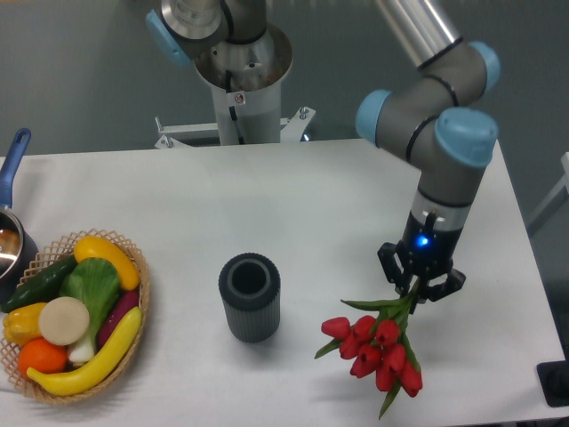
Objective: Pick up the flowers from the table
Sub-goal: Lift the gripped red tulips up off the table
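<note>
Gripper (419,286) jaws clamped on stems of flowers (380,345), red heads w/ green leaves hanging over white tabletop (293,205)

One bench (311,196) carries one bunch of flowers (378,349) with about eight red blooms, one dark ribbed cylinder (250,297), one wicker basket (140,294) and one pot (9,233) at the left edge. The basket holds three yellow pieces, one cucumber, one orange piece, one leafy green and one pale round piece. One gripper (420,286) shows.
</note>
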`<state>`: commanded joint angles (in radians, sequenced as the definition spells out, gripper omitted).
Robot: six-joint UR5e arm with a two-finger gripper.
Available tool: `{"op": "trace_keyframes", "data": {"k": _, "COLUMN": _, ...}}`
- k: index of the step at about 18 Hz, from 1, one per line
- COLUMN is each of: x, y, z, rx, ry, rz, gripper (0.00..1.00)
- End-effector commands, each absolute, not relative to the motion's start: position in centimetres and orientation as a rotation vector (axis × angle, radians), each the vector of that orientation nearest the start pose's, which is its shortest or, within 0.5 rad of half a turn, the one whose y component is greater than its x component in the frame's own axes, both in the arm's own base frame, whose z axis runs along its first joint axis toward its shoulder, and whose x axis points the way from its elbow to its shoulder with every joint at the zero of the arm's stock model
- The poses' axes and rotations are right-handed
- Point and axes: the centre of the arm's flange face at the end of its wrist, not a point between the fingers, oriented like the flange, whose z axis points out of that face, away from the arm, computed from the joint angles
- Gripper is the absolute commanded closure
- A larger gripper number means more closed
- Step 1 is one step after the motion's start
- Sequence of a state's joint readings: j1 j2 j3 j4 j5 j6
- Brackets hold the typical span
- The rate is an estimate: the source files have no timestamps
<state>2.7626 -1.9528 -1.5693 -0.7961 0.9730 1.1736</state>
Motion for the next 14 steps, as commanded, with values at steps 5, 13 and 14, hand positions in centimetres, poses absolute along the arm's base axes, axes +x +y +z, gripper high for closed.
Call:
{"op": "trace_keyframes", "data": {"k": 5, "x": -51.7, "y": 40.3, "z": 41.8, "rx": -2.249, "ry": 0.092, "rz": 0.095, "gripper": 0.86}}
{"op": "trace_keyframes", "data": {"k": 13, "x": -52.0, "y": 36.1, "z": 45.4, "rx": -2.020, "ry": 0.031, "rz": 0.009, "gripper": 0.86}}
{"op": "trace_keyframes", "data": {"k": 14, "x": -52.2, "y": 35.7, "z": 45.7, "rx": -1.997, "ry": 0.030, "rz": 0.001, "gripper": 0.86}}
